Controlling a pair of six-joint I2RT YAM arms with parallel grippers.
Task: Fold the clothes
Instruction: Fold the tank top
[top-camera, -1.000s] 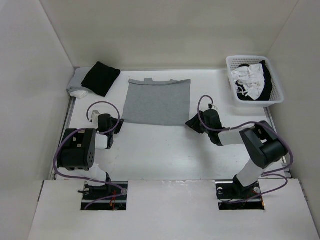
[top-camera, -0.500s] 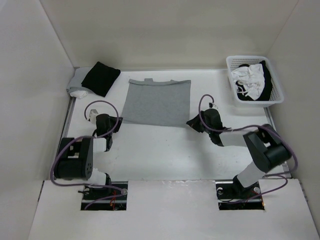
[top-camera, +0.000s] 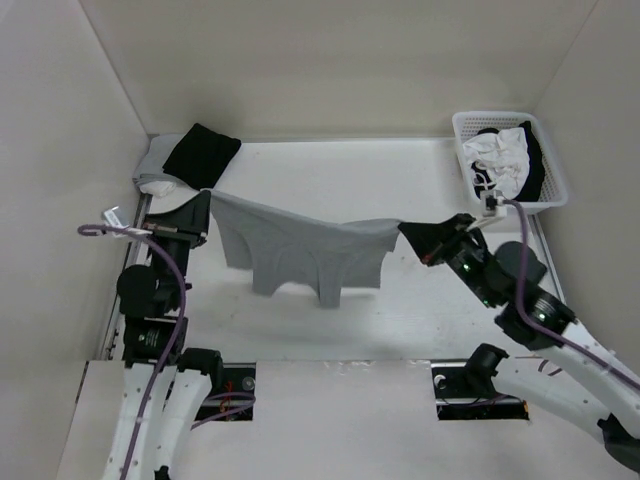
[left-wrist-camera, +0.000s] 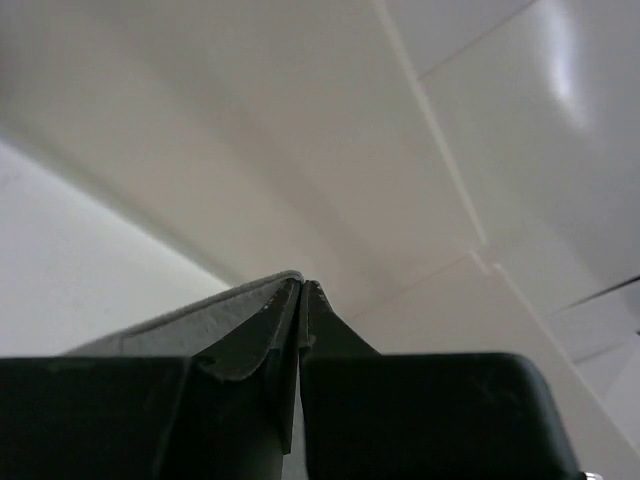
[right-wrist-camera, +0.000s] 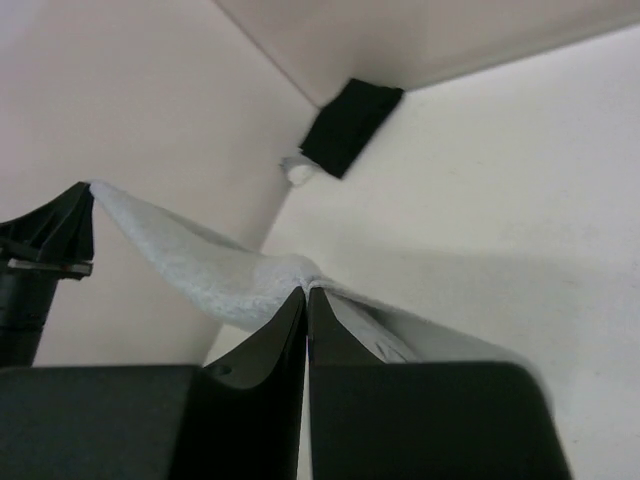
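1. As it is held between the two claws, the grey tank top (top-camera: 300, 250) sags below them, its straps hanging lowest.
2. Left gripper (top-camera: 206, 197): jaws pinched shut on one upper corner of the fabric.
3. Right gripper (top-camera: 404, 231): jaws clamped on the opposite corner; the fabric runs away to its left.

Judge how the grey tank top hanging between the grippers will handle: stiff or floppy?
Probably floppy: the grey tank top sags between the left gripper and right gripper. Likely light: pinched corners alone seem to carry it.
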